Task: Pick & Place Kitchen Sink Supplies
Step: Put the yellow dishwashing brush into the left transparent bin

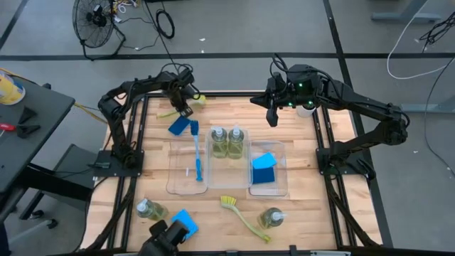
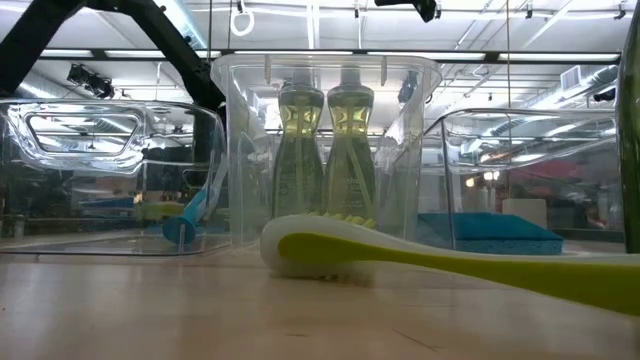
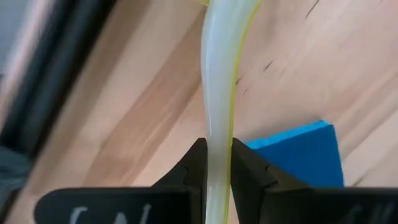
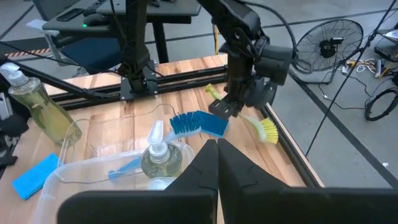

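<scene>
My left gripper (image 1: 185,108) (image 3: 217,146) is at the table's far left, shut on a yellow-green dish brush (image 1: 199,101). A blue sponge (image 1: 178,126) (image 3: 298,155) lies on the table just near of it. My right gripper (image 1: 272,117) (image 4: 216,146) hangs shut and empty above the far middle. A blue brush (image 1: 197,153) lies in the left tray. Two soap bottles (image 1: 227,142) stand in the middle tray, and blue sponges (image 1: 264,169) lie in the right tray. Near the front edge lie two bottles (image 1: 151,210) (image 1: 271,217), a sponge (image 1: 185,220) and a second yellow-green brush (image 1: 242,213) (image 2: 320,250). My left gripper pinches the yellow-green brush by the middle of its handle (image 3: 217,134) between its two fingers, which lie across the handle and come from above. The bristle head (image 4: 268,129) points toward the table's far right and the handle's free end (image 4: 211,92) sticks out the other way. I cannot tell whether the head touches the table.
Three clear trays (image 1: 186,186) (image 1: 227,160) (image 1: 283,190) stand side by side mid-table. A small white cup (image 1: 307,110) sits at the far right under the right arm. Bare wood lies between the trays and the near objects. A fan (image 1: 96,21) stands on the floor beyond the table.
</scene>
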